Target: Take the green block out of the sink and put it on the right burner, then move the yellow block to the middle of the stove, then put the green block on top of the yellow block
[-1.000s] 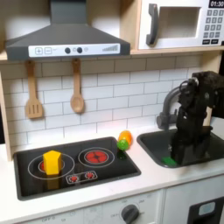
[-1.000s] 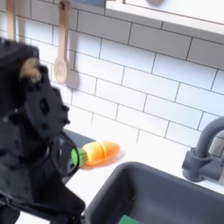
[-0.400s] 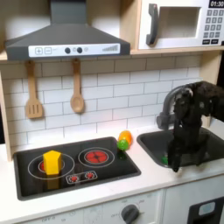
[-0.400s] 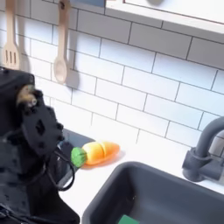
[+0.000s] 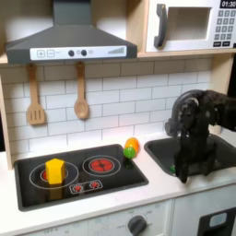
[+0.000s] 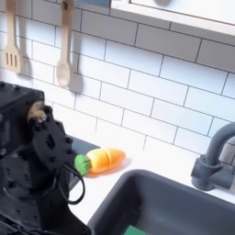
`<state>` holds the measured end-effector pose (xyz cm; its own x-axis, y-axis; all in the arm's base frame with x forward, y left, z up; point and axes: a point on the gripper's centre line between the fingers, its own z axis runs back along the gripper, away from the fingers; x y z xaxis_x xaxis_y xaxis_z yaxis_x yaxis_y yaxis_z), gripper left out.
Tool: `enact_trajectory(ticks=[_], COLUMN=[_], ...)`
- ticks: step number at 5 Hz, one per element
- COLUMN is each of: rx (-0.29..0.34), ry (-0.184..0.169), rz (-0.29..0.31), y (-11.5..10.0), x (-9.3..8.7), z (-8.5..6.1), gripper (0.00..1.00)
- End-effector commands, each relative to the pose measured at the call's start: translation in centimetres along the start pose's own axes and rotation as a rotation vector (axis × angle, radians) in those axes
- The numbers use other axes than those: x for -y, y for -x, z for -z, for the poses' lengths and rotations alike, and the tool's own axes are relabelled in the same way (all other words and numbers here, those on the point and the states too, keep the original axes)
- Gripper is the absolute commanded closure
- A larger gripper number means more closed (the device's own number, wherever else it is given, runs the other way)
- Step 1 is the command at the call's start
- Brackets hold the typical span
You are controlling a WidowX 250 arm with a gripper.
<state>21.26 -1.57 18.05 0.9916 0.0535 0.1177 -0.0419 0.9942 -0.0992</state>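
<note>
**A:** Green block [image 6: 134, 230] first: you see a sliver of it at the bottom edge of the second exterior view, lying on the floor of the sink [image 6: 184, 197]. In the first exterior view a bit of green shows at the sink's [image 5: 217, 157] near left corner, just beside the arm's lower end.

**B:** And the gripper?

**A:** You have the gripper [image 5: 184, 169] reaching down above the sink at its left end in the first exterior view. It is dark and blurred, so you cannot tell whether its jaws are apart or closed.

**B:** Where is the yellow block?

**A:** You find the yellow block [image 5: 54, 170] standing upright on the left burner of the stove [image 5: 78, 189], as the first exterior view shows it. The right burner [image 5: 100, 165] is bare.

**B:** Anything else on the counter?

**A:** A round orange-yellow-green toy [image 5: 132, 147] sits on the counter [image 5: 147, 194] at the stove's back right corner, between stove and sink; in the second exterior view it [image 6: 103, 162] lies on its side against the tiled wall. Two wooden utensils [image 5: 81, 104] hang on the wall above the stove, and the faucet [image 6: 214, 162] stands at the sink's back rim.
</note>
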Motion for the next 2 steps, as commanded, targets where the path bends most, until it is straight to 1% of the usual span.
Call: enact_trajectory(ticks=[1,2], rx=[0.017,0.014], ry=[0.009,0.010], rz=[-0.021,-0.017], y=[-1.49,-2.10], x=[0.17,0.60], z=[1.24,2.16], gripper=[0.00,0.00])
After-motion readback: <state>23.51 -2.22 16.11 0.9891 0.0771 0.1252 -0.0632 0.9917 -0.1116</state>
